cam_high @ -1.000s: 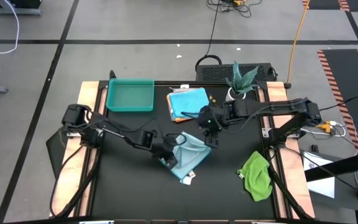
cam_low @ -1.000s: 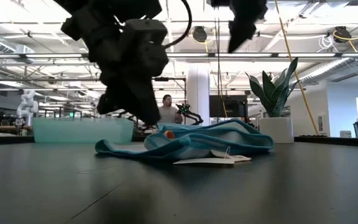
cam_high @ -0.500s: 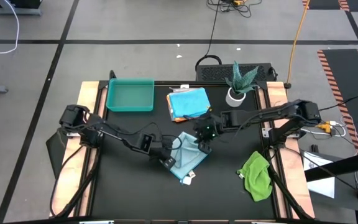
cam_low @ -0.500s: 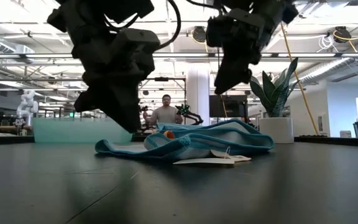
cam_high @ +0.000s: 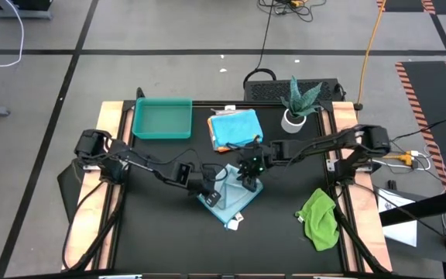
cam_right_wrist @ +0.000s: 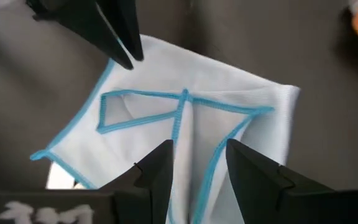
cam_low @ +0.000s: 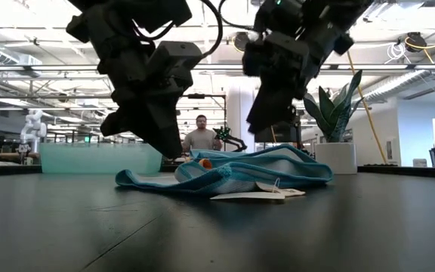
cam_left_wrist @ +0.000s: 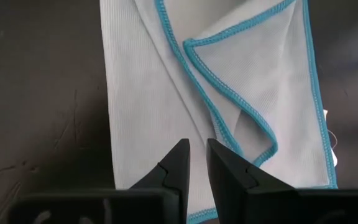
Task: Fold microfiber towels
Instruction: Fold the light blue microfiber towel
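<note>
Both tools [cam_high: 248, 180] over pale blue towel's [cam_high: 235, 203] edges

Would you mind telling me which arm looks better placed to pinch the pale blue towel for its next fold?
Probably the right. The right gripper hovers open over the pale blue towel, jaws straddling a folded hem. The left gripper is also above it, but its jaws are nearly closed.

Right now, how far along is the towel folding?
Done: a bright blue towel lies folded on an orange one near the teal tray. In hand: the pale blue towel, partly folded; left gripper, nearly closed, and right gripper, open, hover over it, neither gripping. Left: the green towel, crumpled.
</note>
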